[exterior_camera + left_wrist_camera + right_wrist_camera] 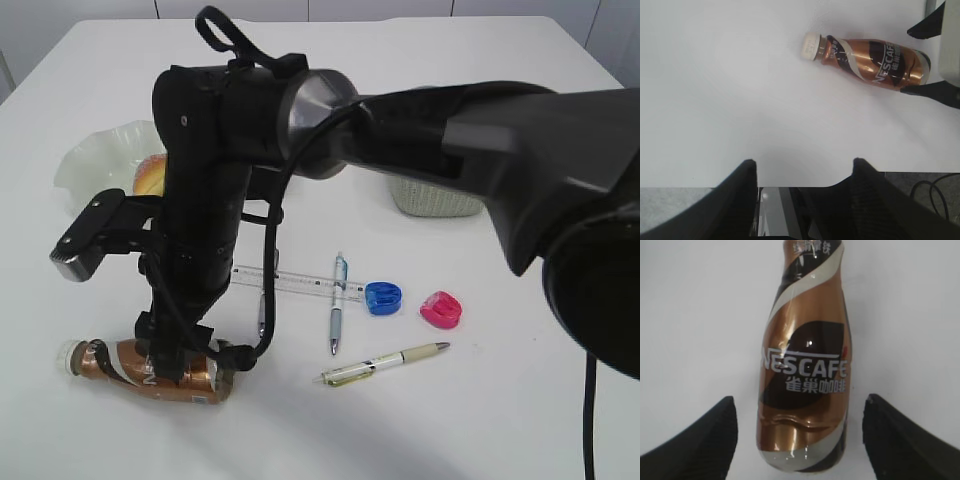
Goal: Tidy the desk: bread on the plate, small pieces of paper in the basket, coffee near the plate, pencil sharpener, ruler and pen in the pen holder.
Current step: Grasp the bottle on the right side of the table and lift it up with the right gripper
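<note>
The coffee bottle [120, 362] lies on its side at the table's front left, brown with a white cap. My right gripper [799, 397] has reached across and hangs over the bottle's [807, 365] base end, open, with a gap on each side. In the left wrist view the bottle [875, 62] lies at the upper right, with the right fingers [932, 91] flanking its base. My left gripper [804, 160] is open and empty above the table edge. Bread [150, 175] sits on the plate [95, 150]. The ruler [300, 281], a pen [337, 300], another pen [385, 364], a blue sharpener [383, 297] and a pink sharpener [441, 309] lie mid-table. Paper pieces and the pen holder are out of view.
The woven basket [435, 202] stands at the back, partly hidden by the right arm [430, 120], which spans the table from right to left. The table's near edge [690, 188] runs just under the left gripper.
</note>
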You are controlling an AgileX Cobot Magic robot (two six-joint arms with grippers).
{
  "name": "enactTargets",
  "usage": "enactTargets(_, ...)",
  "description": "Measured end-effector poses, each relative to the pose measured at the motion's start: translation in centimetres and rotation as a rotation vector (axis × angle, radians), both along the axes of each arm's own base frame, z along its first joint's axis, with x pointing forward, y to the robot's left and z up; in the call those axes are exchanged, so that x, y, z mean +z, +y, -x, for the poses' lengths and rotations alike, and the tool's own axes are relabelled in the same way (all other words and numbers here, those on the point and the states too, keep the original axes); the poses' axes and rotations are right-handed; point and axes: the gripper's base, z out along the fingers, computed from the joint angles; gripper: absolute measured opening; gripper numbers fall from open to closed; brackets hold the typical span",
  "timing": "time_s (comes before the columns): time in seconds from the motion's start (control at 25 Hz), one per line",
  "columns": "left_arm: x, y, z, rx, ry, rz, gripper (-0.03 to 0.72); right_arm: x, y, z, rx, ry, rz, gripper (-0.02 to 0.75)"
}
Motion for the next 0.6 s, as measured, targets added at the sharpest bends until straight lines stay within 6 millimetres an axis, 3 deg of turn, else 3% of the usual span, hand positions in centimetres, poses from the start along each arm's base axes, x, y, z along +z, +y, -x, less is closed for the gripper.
enactTargets(0.24,0.0,0.0,0.0,-0.005,-0.001,-0.002,0.440,-1.7,0.7,0.6,0.028,0.005,0.045,0.571)
enactTargets(0.6,0.0,0.0,0.0,-0.008,-0.001,-0.003,0.437,-1.8,0.4,0.2,-0.001,-0.036,0.082,0.570)
